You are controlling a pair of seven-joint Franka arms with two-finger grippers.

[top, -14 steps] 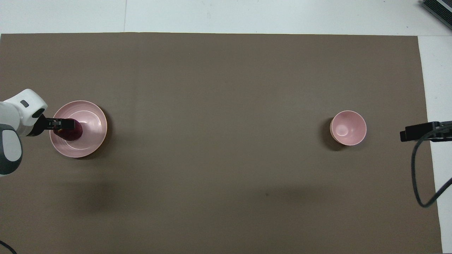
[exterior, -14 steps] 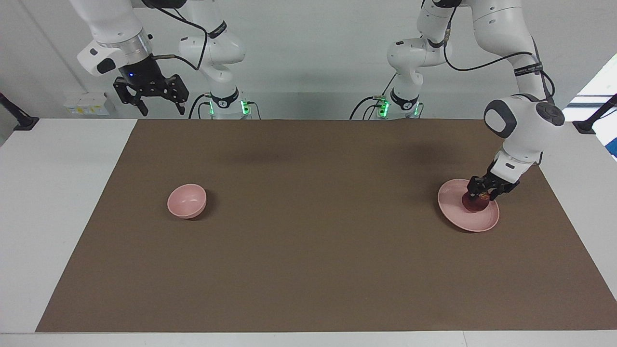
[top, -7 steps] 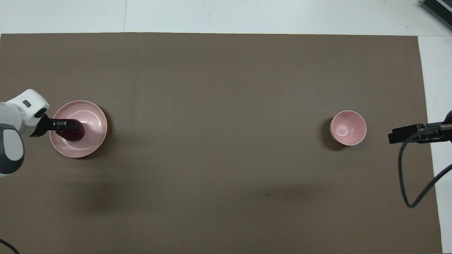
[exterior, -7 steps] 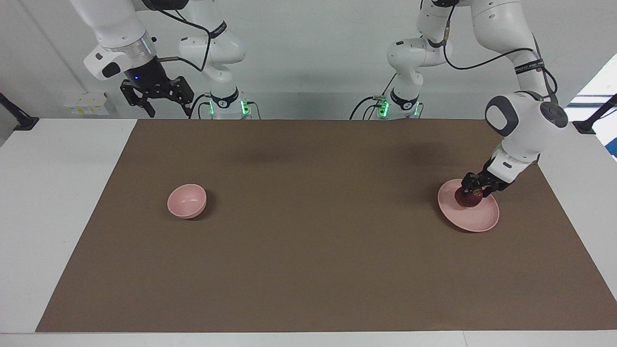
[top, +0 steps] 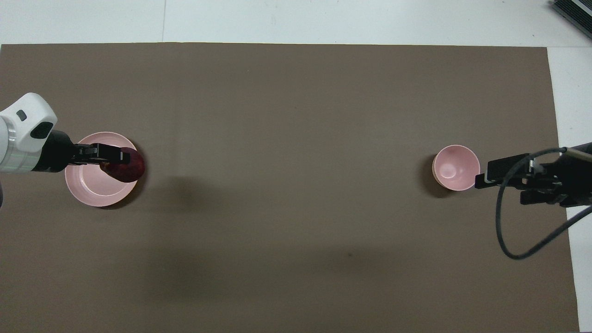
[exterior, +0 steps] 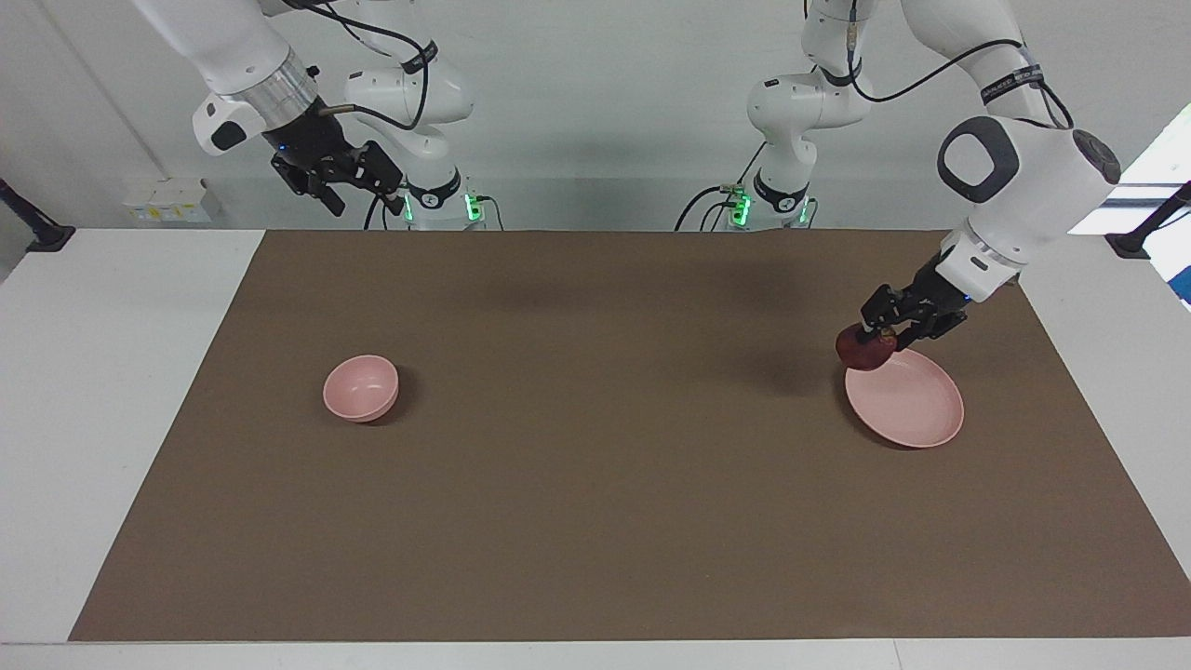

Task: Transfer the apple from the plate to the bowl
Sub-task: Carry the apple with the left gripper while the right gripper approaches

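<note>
The dark red apple [exterior: 863, 351] [top: 129, 167] hangs in the air with my left gripper [exterior: 876, 336] [top: 116, 156] shut on it. It is lifted clear of the pale pink plate [exterior: 916, 409] [top: 90, 190] and sits over the plate's rim on the side that faces the bowl. The plate lies bare at the left arm's end of the mat. The small deep pink bowl [exterior: 361, 387] [top: 456, 167] stands with nothing in it toward the right arm's end. My right gripper [exterior: 363, 197] [top: 498, 183] is open, held high up beside the bowl in the overhead view.
A brown mat [exterior: 595, 521] covers most of the white table. A black cable [top: 504, 231] loops down from the right arm's wrist. Nothing else lies on the mat between plate and bowl.
My left gripper has lifted the apple off the plate and carried it toward the bowl's side of the plate. The right arm has swung in toward the bowl.
</note>
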